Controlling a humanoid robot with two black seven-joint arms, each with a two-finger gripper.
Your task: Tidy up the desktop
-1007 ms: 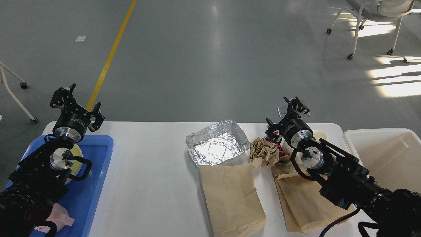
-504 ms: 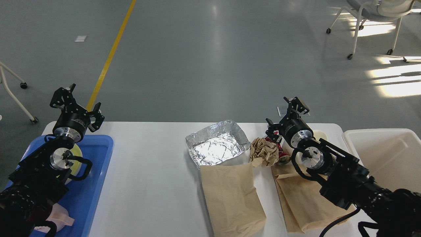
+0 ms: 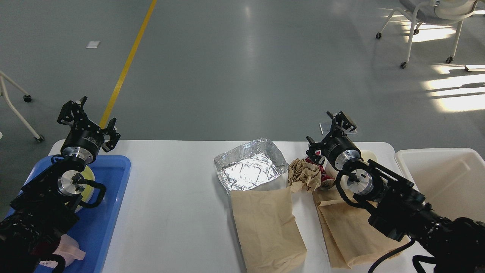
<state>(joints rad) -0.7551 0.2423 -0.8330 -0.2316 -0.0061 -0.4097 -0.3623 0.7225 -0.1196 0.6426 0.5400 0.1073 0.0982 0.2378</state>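
Note:
The white desktop [image 3: 174, 197] holds a crumpled foil tray [image 3: 250, 167] at the middle back. A flat brown paper bag [image 3: 267, 227] lies in front of it and a second brown bag [image 3: 344, 227] lies under my right arm. A crumpled brown paper ball [image 3: 304, 175] and a crushed red can [image 3: 320, 170] sit between them. My left gripper [image 3: 88, 118] is open and empty above the far end of the blue tray [image 3: 110, 212]. My right gripper [image 3: 329, 131] is open and empty above the desktop's back edge, just behind the paper ball.
The blue tray on the left holds a yellow-green round item [image 3: 89, 182] and a pinkish item [image 3: 70, 246]. A white bin [image 3: 451, 178] stands at the right. A pale round object [image 3: 369, 155] lies behind my right arm. A chair [image 3: 428, 22] stands on the floor far right.

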